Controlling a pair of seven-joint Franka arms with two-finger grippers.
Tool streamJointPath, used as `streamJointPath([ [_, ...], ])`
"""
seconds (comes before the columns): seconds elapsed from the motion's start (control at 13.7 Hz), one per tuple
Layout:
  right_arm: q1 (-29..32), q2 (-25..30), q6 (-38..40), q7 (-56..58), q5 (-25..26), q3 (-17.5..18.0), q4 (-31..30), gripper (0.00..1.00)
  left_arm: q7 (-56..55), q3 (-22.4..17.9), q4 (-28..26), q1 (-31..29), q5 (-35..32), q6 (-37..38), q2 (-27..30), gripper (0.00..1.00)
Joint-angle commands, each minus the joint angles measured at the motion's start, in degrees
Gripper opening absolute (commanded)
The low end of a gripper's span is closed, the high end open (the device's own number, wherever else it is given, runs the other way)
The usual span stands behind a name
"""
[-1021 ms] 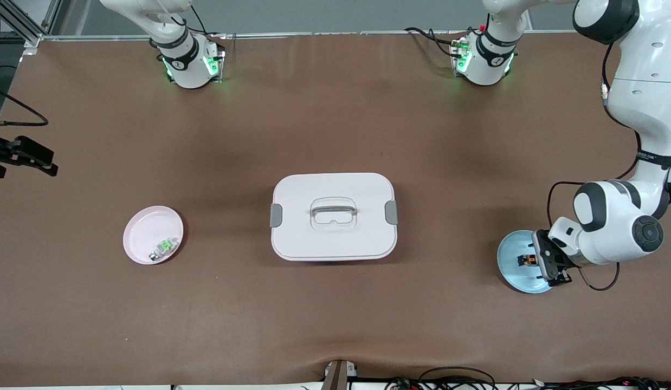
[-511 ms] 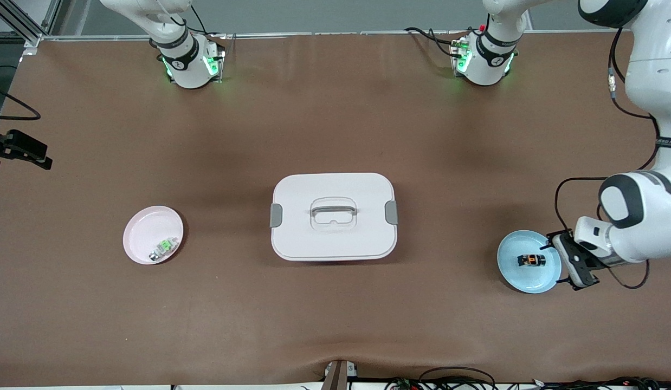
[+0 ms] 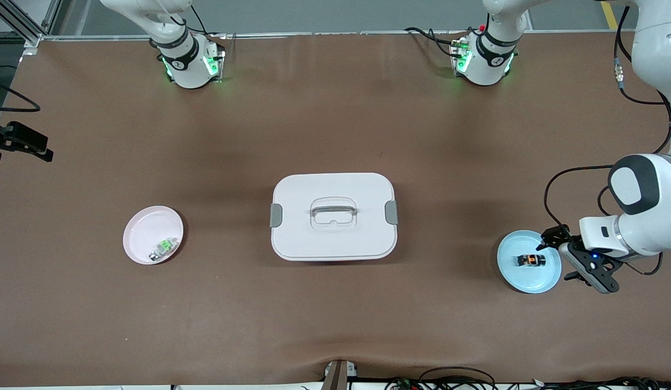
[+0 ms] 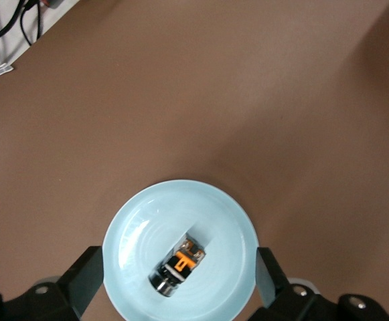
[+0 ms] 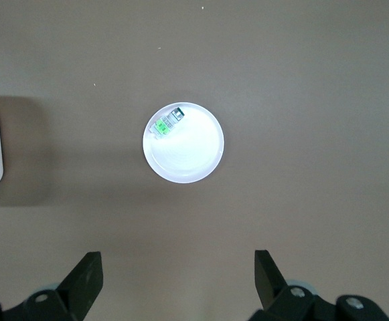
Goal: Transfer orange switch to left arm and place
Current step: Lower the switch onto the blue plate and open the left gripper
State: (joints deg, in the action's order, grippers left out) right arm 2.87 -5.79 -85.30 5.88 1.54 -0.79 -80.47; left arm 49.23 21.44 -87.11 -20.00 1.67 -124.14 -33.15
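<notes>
Brown table (image 3: 335, 124): orange switch (image 3: 531, 260) on blue plate (image 3: 517, 276), left hand (image 4: 174, 274) spread above, right hand (image 5: 177, 277) spread.

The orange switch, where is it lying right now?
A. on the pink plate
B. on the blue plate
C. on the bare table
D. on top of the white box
B: the orange switch lies inside the blue plate, toward the left arm's end of the table.
</notes>
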Motion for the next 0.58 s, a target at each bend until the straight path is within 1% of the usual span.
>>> streamJointPath([
  [0.0,0.8,1.8,0.2,-2.1,-1.4,0.9,-1.4,1.0,-10.3,0.1,-1.4,-0.1,0.1,3.5,4.7,1.0],
  [0.07,0.9,1.9,0.3,-2.8,-2.1,0.8,-1.4,1.0,-14.1,0.1,-1.6,-0.1,0.1,4.4,6.5,1.0],
  [0.51,0.9,2.5,0.6,-2.9,-2.2,0.8,-2.1,1.0,-36.1,-0.1,-2.6,-0.7,0.1,14.3,15.4,1.0],
])
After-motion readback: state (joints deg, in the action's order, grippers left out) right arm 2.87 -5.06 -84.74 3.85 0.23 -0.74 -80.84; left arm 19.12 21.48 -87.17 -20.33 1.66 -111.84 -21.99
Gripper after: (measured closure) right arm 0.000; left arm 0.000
